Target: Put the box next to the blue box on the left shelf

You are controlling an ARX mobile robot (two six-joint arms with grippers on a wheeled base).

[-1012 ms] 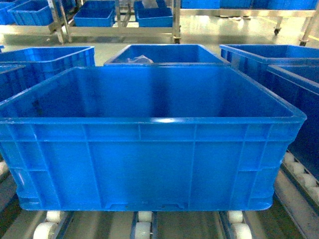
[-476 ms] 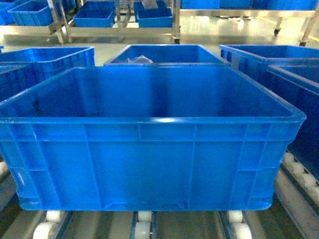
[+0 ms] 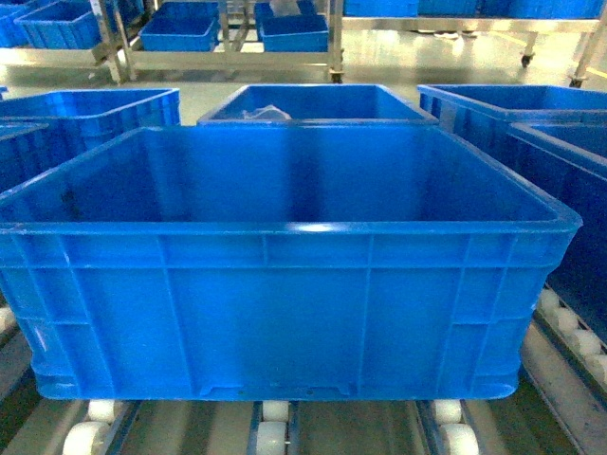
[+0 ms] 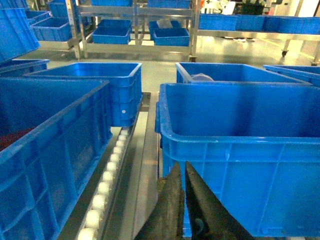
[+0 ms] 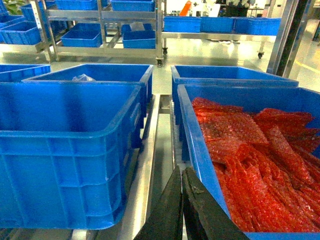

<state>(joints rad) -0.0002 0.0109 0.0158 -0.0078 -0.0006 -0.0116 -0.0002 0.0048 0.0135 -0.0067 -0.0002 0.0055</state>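
Observation:
The box (image 3: 285, 313) is a large bright-blue crate with an empty, smooth inside, standing on the left shelf's (image 3: 270, 438) white rollers and filling the head view. My left gripper (image 4: 181, 167) is shut on nothing, its tips low in front of the box (image 4: 250, 170) near its left front corner; whether they touch it cannot be told. Another blue crate (image 4: 45, 150) stands to the left across a roller rail (image 4: 107, 180). My right gripper (image 5: 181, 172) is shut and empty, pointing into the gap to the right of the box (image 5: 65, 160). Neither gripper shows in the head view.
A blue crate of red crinkled material (image 5: 250, 150) stands just right of the right gripper. More blue crates (image 3: 318, 102) sit behind the box and on both sides. Metal racks with small blue bins (image 3: 228, 33) stand across the floor.

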